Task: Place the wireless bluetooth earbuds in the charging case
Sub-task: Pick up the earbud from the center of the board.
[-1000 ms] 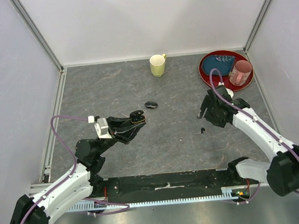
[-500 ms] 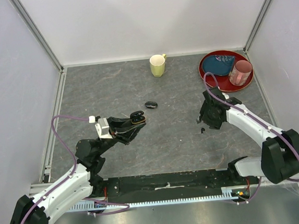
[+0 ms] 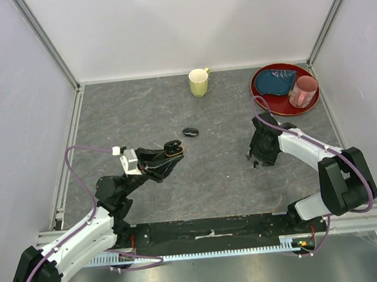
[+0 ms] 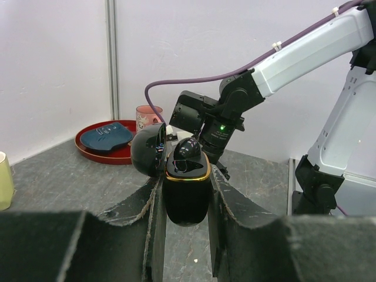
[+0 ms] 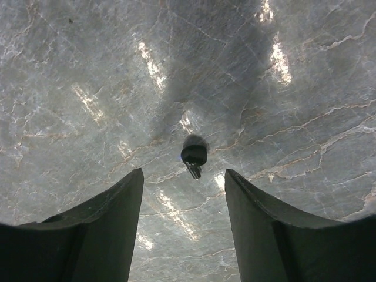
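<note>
My left gripper [image 3: 166,153] is shut on the charging case [image 4: 187,197], a glossy black box with a gold rim, and holds it above the table. Its lid [image 4: 147,154] stands open and a rounded black earbud [image 4: 188,148] sits in the top. My right gripper [image 3: 253,155] is open, pointing down just above a tiny black earbud [image 5: 194,156] on the grey table. That earbud lies slightly ahead of the open fingertips [image 5: 132,182] and also shows in the top view [image 3: 255,165]. A small black oval piece [image 3: 190,132] lies on the table between the arms.
A yellow mug [image 3: 198,82] stands at the back centre. A red tray [image 3: 265,96] with a blue dish [image 3: 279,79] and a pink cup [image 3: 302,91] sits at the back right, close behind the right arm. White walls enclose the table.
My right gripper has shifted slightly left and down over the earbud on the table, its arm folding in. The left gripper and the case have not moved.
</note>
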Controlling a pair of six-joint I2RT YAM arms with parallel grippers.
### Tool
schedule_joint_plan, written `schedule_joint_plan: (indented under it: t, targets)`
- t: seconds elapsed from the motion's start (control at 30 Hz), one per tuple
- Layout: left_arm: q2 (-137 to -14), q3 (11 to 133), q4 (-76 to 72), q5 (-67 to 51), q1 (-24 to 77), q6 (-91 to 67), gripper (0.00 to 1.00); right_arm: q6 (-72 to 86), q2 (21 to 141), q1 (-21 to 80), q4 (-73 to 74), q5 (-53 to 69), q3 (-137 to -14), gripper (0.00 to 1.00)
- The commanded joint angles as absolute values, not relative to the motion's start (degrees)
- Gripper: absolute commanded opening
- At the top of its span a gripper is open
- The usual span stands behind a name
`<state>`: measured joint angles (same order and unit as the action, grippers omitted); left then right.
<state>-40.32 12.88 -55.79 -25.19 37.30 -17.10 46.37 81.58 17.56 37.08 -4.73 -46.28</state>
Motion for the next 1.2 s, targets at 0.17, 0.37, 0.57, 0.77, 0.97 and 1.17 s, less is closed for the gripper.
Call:
schedule_joint_plan:
  t: [0.17,0.37,0.57,0.77,0.97,1.17]
  targets:
    - [-39.55,12.48,-57.39,-22.94,37.09,-16.88,0.02,47.02,84.72,15.82,34.63,-5.1,-46.93,0.62]
    - [-39.55,12.13,-57.66,-22.68,37.09,-16.87,0.02,47.46,86.04,15.82,33.58,-5.01,-46.93,0.57]
    - [-39.81,12.13,-57.74,-22.32,37.09,-16.61,0.02,47.81,87.19,15.82,33.22,-5.27,-46.67,0.55]
    - [-40.6,12.04,-58.18,-22.41,37.09,-16.61,0.02,47.9,87.8,15.73,32.61,-5.1,-45.88,0.5]
    - [-40.69,11.78,-58.45,-22.24,37.09,-16.96,0.02,47.9,87.71,15.82,32.43,-5.01,-45.62,0.44]
    - [-40.69,11.51,-58.8,-22.06,37.09,-17.23,0.02,47.64,88.07,15.82,32.52,-5.45,-45.44,0.44]
